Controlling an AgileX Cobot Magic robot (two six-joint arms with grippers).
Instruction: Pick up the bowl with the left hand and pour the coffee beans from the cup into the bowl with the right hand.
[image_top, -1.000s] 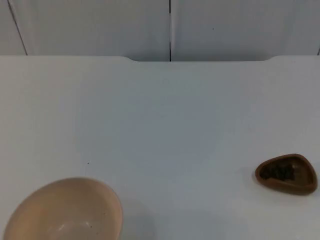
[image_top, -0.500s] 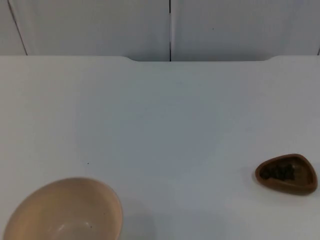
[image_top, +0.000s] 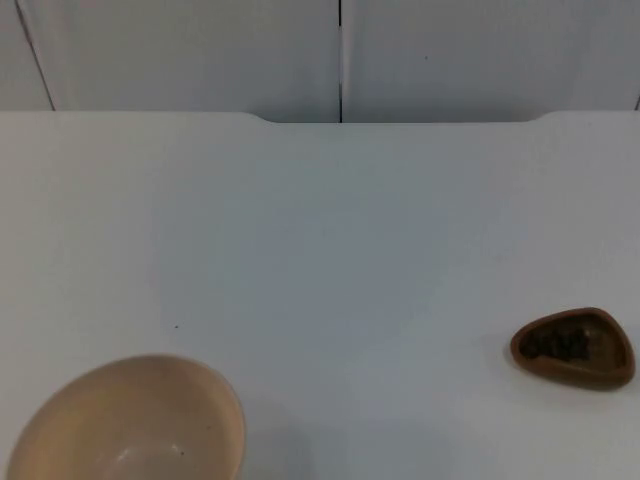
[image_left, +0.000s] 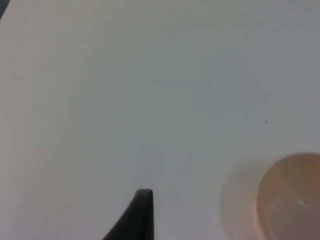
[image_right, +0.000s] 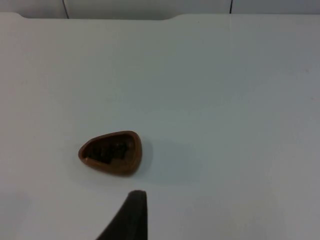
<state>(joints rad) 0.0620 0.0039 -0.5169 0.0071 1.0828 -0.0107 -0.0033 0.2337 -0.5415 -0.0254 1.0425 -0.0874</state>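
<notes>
Over on the left the bowl (image_top: 128, 420) sits at the table's (image_top: 320, 250) near edge, pale, smooth and empty. It looks like glazed ceramic: stiff, fairly heavy, slippery and breakable, so I'd pinch its rim. The left gripper (image_left: 142, 200) hangs above bare table beside the bowl (image_left: 290, 197); one fingertip shows, so I cannot tell its state. To the right the cup (image_top: 574, 346), small, brown and teardrop-shaped, holds dark beans (image_top: 558, 345). It seems light and easily tipped; take its wall. The right gripper (image_right: 134, 200) hovers near the cup (image_right: 111, 152), state likewise unclear.
</notes>
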